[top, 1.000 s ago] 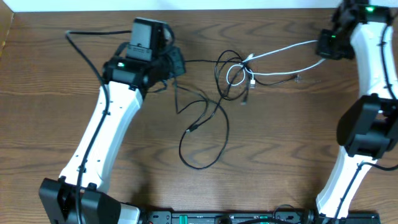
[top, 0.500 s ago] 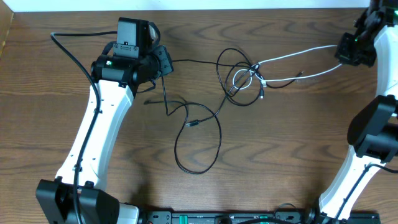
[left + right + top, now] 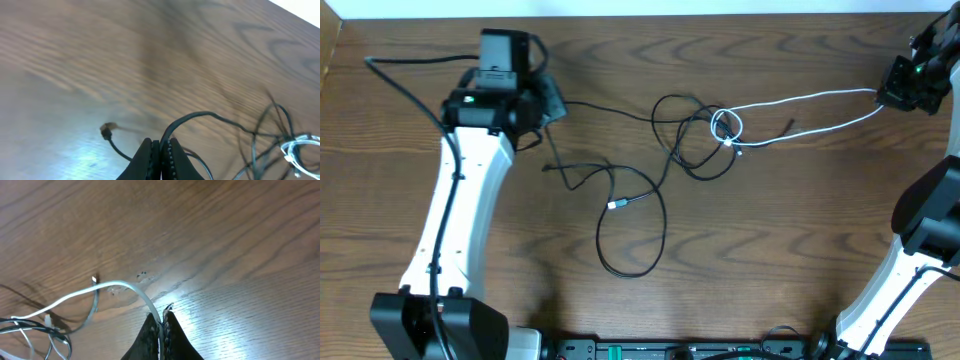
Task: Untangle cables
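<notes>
The long black cable (image 3: 630,215) runs from my left gripper (image 3: 552,100) at the upper left, loops low across the table's middle and tangles at the knot (image 3: 715,135). The white cable (image 3: 800,100) stretches taut from the knot to my right gripper (image 3: 892,92) at the far right. In the left wrist view my left gripper (image 3: 161,145) is shut on the black cable (image 3: 200,116). In the right wrist view my right gripper (image 3: 162,316) is shut on the white cable (image 3: 120,286).
A thick black robot wire (image 3: 405,62) arcs from the left arm at the top left. The table's far edge (image 3: 640,10) borders a white surface. The right arm's lower links (image 3: 930,215) stand at the right edge.
Both grippers have moved apart, the left one leftward and the right one rightward. The white cable has pulled straighter and the knot has spread looser. The black loop shifted left.
</notes>
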Available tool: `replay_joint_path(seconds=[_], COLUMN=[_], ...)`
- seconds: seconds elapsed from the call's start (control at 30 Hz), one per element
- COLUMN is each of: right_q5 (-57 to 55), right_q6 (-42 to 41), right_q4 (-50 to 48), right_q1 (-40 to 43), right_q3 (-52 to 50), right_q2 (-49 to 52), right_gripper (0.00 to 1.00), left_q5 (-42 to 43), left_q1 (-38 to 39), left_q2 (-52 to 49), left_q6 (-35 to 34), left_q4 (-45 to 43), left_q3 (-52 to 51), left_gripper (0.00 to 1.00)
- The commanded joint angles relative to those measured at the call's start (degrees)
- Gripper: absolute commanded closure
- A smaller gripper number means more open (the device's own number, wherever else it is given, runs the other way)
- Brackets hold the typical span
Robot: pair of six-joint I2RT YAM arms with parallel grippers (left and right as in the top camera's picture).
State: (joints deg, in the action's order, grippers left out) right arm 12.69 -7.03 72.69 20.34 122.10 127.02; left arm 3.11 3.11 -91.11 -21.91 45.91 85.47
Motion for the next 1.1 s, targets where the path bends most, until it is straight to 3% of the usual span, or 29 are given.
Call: replay_joint_path(seconds=[0.0,0.47,0.63,0.77,0.9,1.07], right_q5=[0.37,-15.39,-14.19,-4.57,12.66,23.47], right_q6=[0.87,-8.17,-8.83,-5.03,5.35,12.41], right_q4=[0.35,0.59,-0.02,-1.42,-1.97,1.77], right_q1=[0.35,3.72,7.41,9.05,8.76,3.41], right_q3=[0.02,0.02,0.02,0.02,0.02,0.02], right_q2=[-0.37,-0.37,-0.37,-0.37,-0.37,-0.37], right_gripper=[0.99,0.99,0.99,0.99,0.99,0.99], left_q5=[-2.49,-3.85,-3.85,-3.82,-3.37,5.16], left_q1=[-3.48,-4.83,-4.83,-4.83,-4.81,-4.44], left_q2=[1.42,1.4,1.36,1.27,1.27,0.81], left_q6=[1.33,3.5,3.5,3.48,3.45,3.5], left_q4=[0.39,0.66,0.63,0.61,0.59,0.07], left_q3=[0.13,0.13,0.13,0.13,0.13,0.13], left_gripper=[0.93,0.92,0.92,0.93,0.93,0.92])
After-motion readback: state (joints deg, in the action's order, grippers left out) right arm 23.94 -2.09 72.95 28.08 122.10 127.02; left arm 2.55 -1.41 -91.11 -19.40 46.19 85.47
